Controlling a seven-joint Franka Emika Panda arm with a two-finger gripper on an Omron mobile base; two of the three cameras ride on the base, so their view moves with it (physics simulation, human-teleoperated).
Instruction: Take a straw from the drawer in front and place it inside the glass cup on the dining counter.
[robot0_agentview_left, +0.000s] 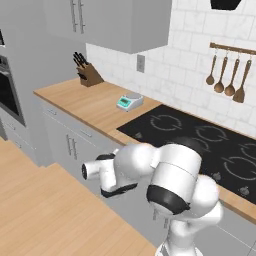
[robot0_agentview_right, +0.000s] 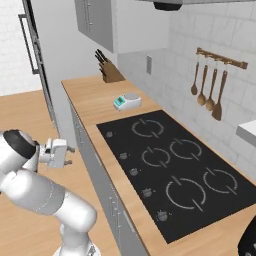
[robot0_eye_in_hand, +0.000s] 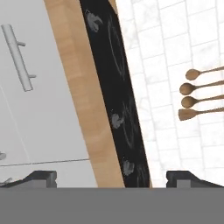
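**Inspection: drawer not yet opened, nothing in hand**

Your white arm's two-finger gripper (robot0_agentview_right: 69, 156) hangs in front of the grey cabinet fronts, below the front edge of the narrow light-wood worktop (robot0_agentview_left: 85, 102). In the hand view the two dark finger tips sit far apart at the bottom corners, so the jaws stand wide open, and nothing lies between them.

The hand view looks along the grey fronts, rolled on its side: a wide light-grey drawer front with a slim metal bar handle (robot0_eye_in_hand: 17, 57) lies ahead, shut as far as can be seen. The gripper is apart from that handle. Which front is the task's drawer I judge from the handle alone.

The thin red-pink straw is presumably inside the closed drawer; I cannot confirm it.

On the worktop, note the black cooktop (robot0_agentview_right: 175, 167), a small teal-and-white kitchen scale (robot0_agentview_left: 129, 101) and a wooden knife block (robot0_agentview_left: 87, 74) near the back edge.

Judgement: the task is at its start. You have yet to grasp the handle, pull the drawer, pick the straw, and carry it to the cup.
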